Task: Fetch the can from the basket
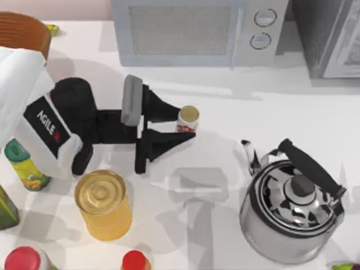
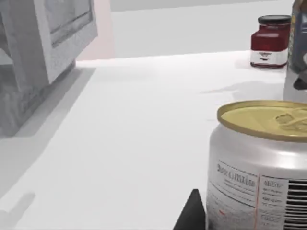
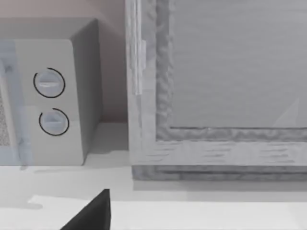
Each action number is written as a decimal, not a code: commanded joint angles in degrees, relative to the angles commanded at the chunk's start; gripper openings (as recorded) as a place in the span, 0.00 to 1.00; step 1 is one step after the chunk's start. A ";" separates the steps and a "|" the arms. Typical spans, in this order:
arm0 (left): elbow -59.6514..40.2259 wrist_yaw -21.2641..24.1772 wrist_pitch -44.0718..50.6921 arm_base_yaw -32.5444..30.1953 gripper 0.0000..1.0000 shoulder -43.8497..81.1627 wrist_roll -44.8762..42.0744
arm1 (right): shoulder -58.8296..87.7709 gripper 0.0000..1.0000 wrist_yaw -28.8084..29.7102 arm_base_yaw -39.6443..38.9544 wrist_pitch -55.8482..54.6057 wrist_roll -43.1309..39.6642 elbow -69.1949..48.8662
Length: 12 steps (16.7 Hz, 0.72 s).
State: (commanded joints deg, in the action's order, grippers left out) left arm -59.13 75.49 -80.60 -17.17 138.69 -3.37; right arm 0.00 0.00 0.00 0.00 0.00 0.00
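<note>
Left end effector clamps can — open table beyond.

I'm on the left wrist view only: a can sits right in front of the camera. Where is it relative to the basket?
Observer: The can is out of the basket, well to its right, in front of the microwave.
Operator: Do I have it gripped?
Observer: The left gripper has its fingers against both sides of the can.
Operator: Anything further right?
Observer: A kettle stands at the near right, apart from the can.
</note>
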 joint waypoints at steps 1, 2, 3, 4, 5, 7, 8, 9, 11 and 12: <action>0.01 0.44 -0.68 0.23 0.00 1.99 0.53 | 0.00 1.00 0.00 0.00 0.00 0.00 0.00; 0.12 0.72 -1.13 0.50 0.00 3.42 0.93 | 0.00 1.00 0.00 0.00 0.00 0.00 0.00; 0.23 0.84 -1.34 0.70 0.00 4.15 1.15 | 0.00 1.00 0.00 0.00 0.00 0.00 0.00; 0.25 0.85 -1.37 0.74 0.00 4.27 1.19 | 0.00 1.00 0.00 0.00 0.00 0.00 0.00; 0.25 0.85 -1.37 0.74 0.00 4.27 1.19 | 0.00 1.00 0.00 0.00 0.00 0.00 0.00; 0.25 0.85 -1.37 0.74 0.00 4.27 1.19 | 0.00 1.00 0.00 0.00 0.00 0.00 0.00; 0.25 0.85 -1.37 0.74 0.00 4.27 1.19 | 0.00 1.00 0.00 0.00 0.00 0.00 0.00; 0.25 0.85 -1.37 0.74 0.08 4.27 1.19 | 0.00 1.00 0.00 0.00 0.00 0.00 0.00; 0.25 0.85 -1.37 0.74 0.23 4.27 1.19 | 0.00 1.00 0.00 0.00 0.00 0.00 0.00; 0.25 0.85 -1.37 0.74 0.30 4.27 1.19 | 0.00 1.00 0.00 0.00 0.00 0.00 0.00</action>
State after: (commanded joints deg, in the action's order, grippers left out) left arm -58.88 76.34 -81.97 -16.43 142.96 -2.19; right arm 0.00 0.00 0.00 0.00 0.00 0.00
